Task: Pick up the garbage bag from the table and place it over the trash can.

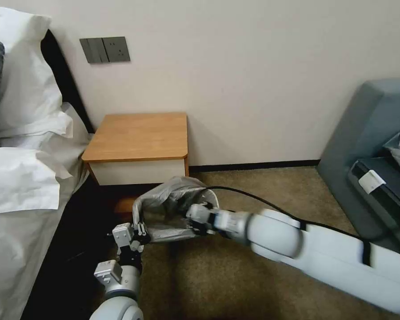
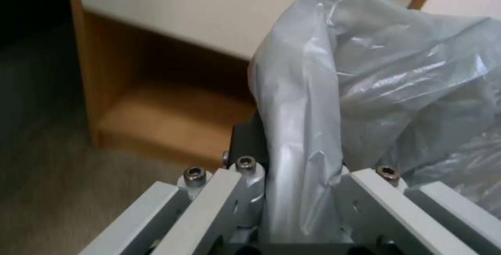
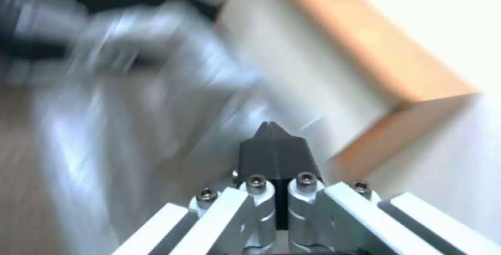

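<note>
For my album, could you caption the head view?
Both arms stretch the garbage bag over a floor bin, in front of the table.

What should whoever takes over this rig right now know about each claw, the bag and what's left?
Left claw: shut on the crinkled silvery-grey plastic garbage bag, at the bin's near-left rim.
Right claw: shut, blurred, at the bag's right side.
Bag is off the orange-brown wooden nightstand, draped over the cream plastic trash can on the carpet.
Left: whether the rim is fully covered is unclear; check, then release.

Cream wall [image 1: 253,66] with a grey switch plate [image 1: 105,49]; tan carpet [image 1: 262,191]; white-sheeted bed [image 1: 22,178] on the left, grey-blue sofa [image 1: 369,120] on the right.
</note>
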Motion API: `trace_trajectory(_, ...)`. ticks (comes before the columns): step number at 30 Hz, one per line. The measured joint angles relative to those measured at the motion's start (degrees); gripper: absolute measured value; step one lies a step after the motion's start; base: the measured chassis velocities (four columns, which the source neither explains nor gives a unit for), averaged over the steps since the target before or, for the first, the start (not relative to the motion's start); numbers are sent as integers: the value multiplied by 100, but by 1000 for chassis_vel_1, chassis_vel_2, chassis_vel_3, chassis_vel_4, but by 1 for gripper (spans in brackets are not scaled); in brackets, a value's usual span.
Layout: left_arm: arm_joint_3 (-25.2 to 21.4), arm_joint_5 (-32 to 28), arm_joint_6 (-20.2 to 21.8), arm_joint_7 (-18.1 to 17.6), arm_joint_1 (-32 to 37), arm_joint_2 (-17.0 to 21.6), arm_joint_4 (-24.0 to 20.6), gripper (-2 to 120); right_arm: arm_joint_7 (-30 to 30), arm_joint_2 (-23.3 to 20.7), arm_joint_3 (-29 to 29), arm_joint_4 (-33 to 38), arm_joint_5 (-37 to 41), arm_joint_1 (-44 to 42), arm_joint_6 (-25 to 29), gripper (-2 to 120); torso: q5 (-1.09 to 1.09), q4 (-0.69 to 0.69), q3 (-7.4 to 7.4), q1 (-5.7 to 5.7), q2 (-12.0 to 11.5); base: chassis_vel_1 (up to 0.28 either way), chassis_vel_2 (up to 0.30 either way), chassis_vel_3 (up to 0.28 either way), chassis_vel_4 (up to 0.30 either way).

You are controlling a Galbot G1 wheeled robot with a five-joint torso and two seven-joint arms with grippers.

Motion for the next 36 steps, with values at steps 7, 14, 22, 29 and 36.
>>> trace_trajectory(7,-18,-405,955,166,-57,78,-118,6,671,587,2421,571,325,-2313,370,24,4,-1,0,0,0,0,0,0,0)
trace_trajectory(14,-47,-847,1435,426,-99,181,63,6,931,1677,3854,672,820,-3554,466,46,1,0,1,0,0,0,0,0,0)
trace_trajectory(22,-8,-670,1448,579,-128,142,511,6,872,2124,4099,403,886,-3728,516,80,0,1,1,0,0,0,0,0,0)
trace_trajectory(29,-27,-568,1397,633,-172,145,694,6,806,2249,4104,326,733,-3722,555,99,0,2,1,0,0,0,0,0,0)
trace_trajectory(36,-12,-455,1361,726,-159,141,747,13,778,2293,4130,357,660,-3775,570,100,0,2,1,0,0,0,0,0,0)
